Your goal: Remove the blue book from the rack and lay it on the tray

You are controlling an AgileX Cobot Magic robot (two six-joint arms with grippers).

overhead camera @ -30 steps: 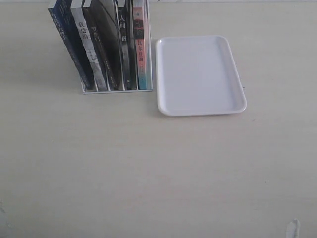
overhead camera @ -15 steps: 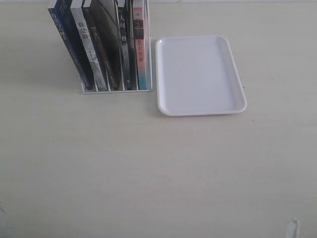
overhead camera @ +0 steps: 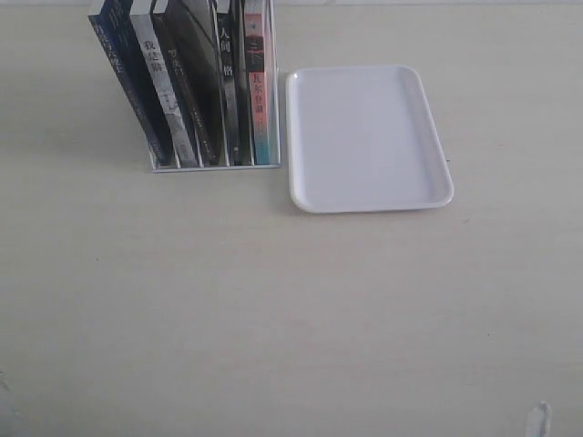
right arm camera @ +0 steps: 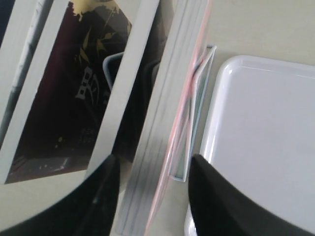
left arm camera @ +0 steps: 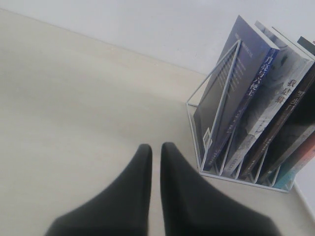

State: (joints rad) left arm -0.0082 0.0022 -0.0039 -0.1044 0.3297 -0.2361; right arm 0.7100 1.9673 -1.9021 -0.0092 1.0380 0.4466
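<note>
Approach step, seemingly: the blue book (overhead camera: 132, 86) stands in the rack (overhead camera: 214, 167), upper left; the near-shut, empty left gripper (left arm camera: 155, 150) must open first, while the right gripper (right arm camera: 155, 162) gapes empty.

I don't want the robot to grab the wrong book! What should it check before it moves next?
1. Nothing on the tray: ok.
2. The blue book stands in the rack, end slot farthest from the tray: ok.
3. The right fingers line up with the blue book: not ok; they straddle the pink-edged book beside the tray.
4. The left fingers open to grab: not ok; shut, empty, short of the rack.
5. The blue book slides out freely: cannot tell.
</note>
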